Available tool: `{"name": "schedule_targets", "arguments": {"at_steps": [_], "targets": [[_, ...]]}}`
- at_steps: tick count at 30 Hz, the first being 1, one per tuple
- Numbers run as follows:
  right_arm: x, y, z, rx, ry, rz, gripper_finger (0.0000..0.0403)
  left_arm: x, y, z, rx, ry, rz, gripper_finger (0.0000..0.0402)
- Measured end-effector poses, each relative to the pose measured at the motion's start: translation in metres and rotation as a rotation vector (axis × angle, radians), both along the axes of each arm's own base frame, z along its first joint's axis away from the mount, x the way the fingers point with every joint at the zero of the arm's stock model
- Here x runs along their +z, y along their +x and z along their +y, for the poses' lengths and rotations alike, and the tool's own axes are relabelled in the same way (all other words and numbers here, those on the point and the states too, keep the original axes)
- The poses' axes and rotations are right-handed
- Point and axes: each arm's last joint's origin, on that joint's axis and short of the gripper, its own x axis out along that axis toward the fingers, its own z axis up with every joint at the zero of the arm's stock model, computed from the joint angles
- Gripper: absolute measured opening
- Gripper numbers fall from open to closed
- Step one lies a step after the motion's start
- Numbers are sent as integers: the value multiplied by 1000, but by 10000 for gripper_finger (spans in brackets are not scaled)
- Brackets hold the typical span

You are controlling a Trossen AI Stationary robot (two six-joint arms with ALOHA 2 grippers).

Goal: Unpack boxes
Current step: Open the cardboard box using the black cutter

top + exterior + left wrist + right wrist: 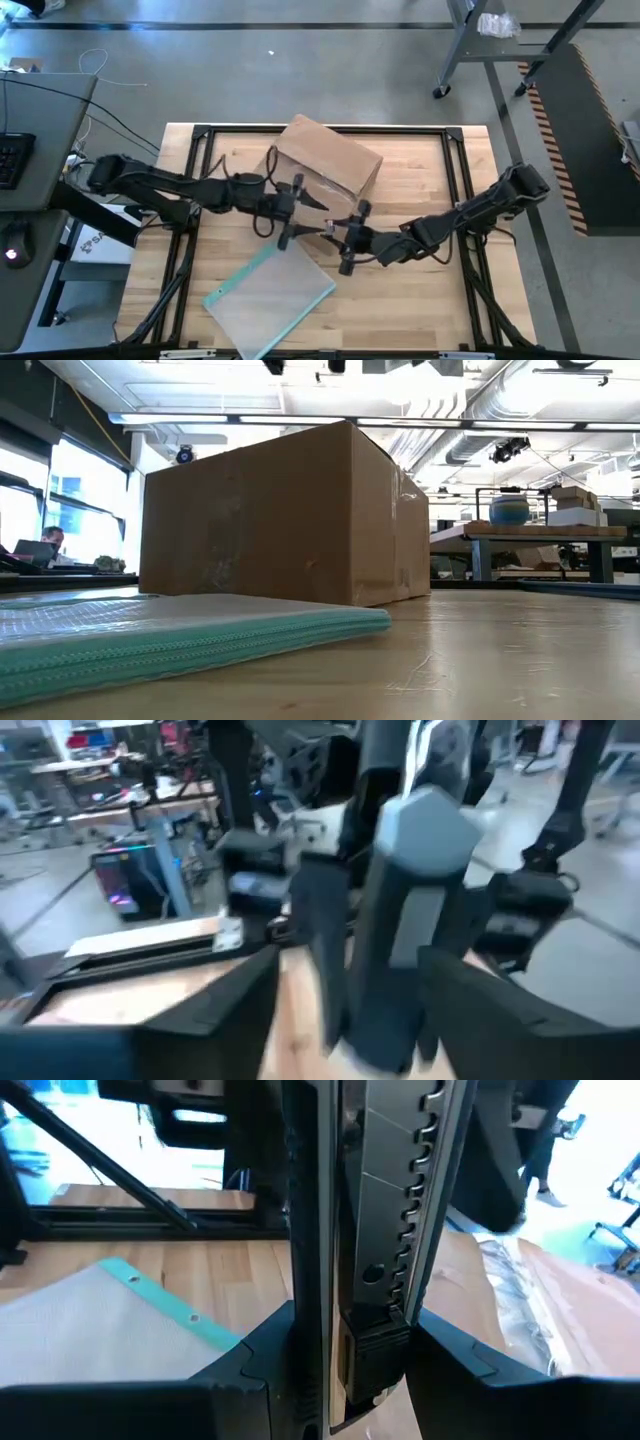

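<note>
Right gripper [345,243] seemingly gripping dark tool [385,1230]

Your two arms are dark, near-black jointed links with blocky housings at each joint and thin black cables looping along them. The left gripper [290,212] and right gripper [348,238] each end in two slim dark fingers. From the wrist cameras, you see wide, angular black fingers [250,1365] and a grey faceted housing with a notched rail.

Brown cardboard box [327,157], taped, mid-table, rear half.
</note>
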Motion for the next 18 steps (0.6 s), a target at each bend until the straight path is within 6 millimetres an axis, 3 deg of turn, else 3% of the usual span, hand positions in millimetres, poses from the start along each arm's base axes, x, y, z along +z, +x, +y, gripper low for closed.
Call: {"name": "schedule_targets", "arguments": {"at_steps": [5,18], "targets": [[-5,3,-2,-11,16,6,125,-11,15,-2,-7,-44,-22,276],[-7,5,-6,-31,20,13,124,-12,21,-5,31,-77,-64,241]]}}
